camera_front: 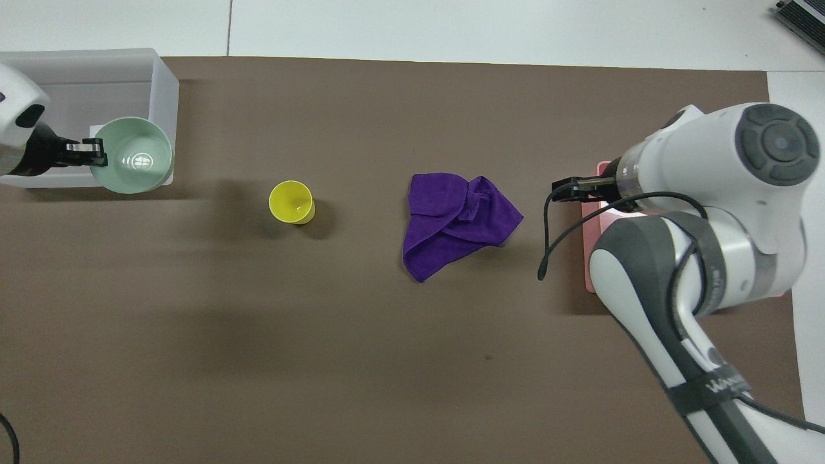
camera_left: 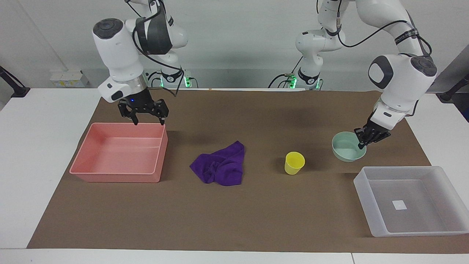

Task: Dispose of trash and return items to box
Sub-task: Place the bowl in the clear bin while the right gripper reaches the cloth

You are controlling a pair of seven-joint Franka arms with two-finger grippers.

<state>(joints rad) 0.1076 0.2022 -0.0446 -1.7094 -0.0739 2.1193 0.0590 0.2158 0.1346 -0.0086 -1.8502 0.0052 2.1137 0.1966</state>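
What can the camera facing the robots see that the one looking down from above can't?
Only the facing view shows the robot bases, the whole pink tub and the open right gripper above its edge. Only the overhead view looks straight down into the yellow cup and has the right arm covering most of the tub. Both show the left gripper shut on the raised mint bowl, the purple cloth and the clear box.

Purple cloth [camera_left: 220,165], yellow cup [camera_left: 294,162], mint bowl [camera_left: 346,147], pink tub [camera_left: 121,153], brown mat [camera_left: 234,216].

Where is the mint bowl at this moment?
The mint bowl hangs in the left gripper, raised near the clear box at the left arm's end of the table, with the yellow cup beside it.
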